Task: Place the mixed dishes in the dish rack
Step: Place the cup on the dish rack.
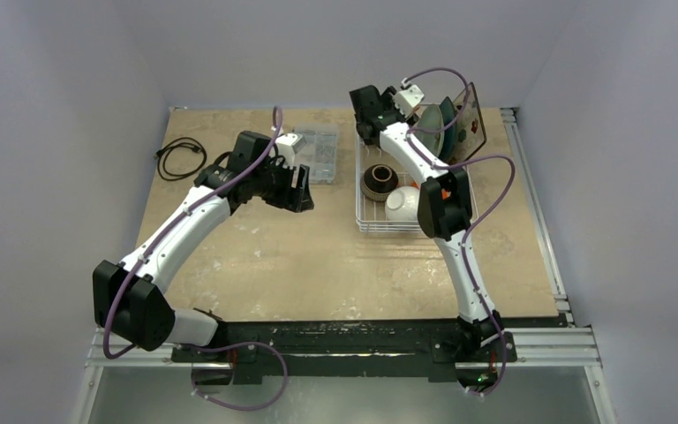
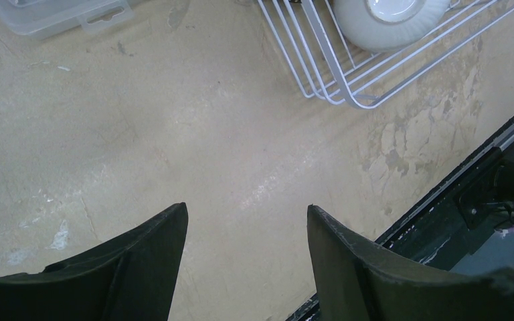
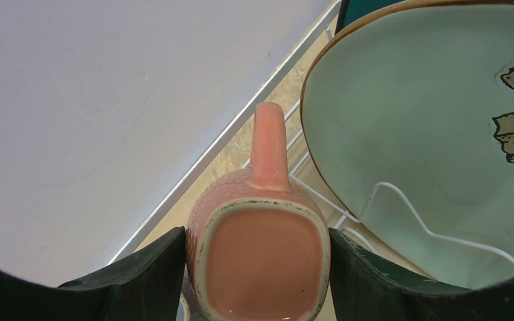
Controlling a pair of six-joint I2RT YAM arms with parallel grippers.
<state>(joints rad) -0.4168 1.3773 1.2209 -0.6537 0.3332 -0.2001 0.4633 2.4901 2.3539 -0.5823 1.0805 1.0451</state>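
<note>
Nearest to me, the left gripper (image 2: 247,207) hangs over the bare table (image 2: 174,134), its jaws apart and nothing between them. Just beyond it is the near corner of the rack (image 2: 334,87), with the white bowl (image 2: 388,20) inside, and the brown bowl (image 1: 378,181) behind that one.

At the far left corner of the rack, the right gripper (image 3: 258,234) has the pink mug (image 3: 261,267). The handle points away from the wrist, toward the wall. The green plate (image 3: 428,134) stands on edge just beside it, to the right.

This looks like the placing step. To do it well, the mug should go straight down into the free corner, away from the plate rim, and the fingers should let go only when the wire carries it. From the wrist view I cannot tell if the mug already rests on the wire.

The right jaws are about half apart, one finger pressed on each side of the mug body, so it is clamped on the mug.
</note>
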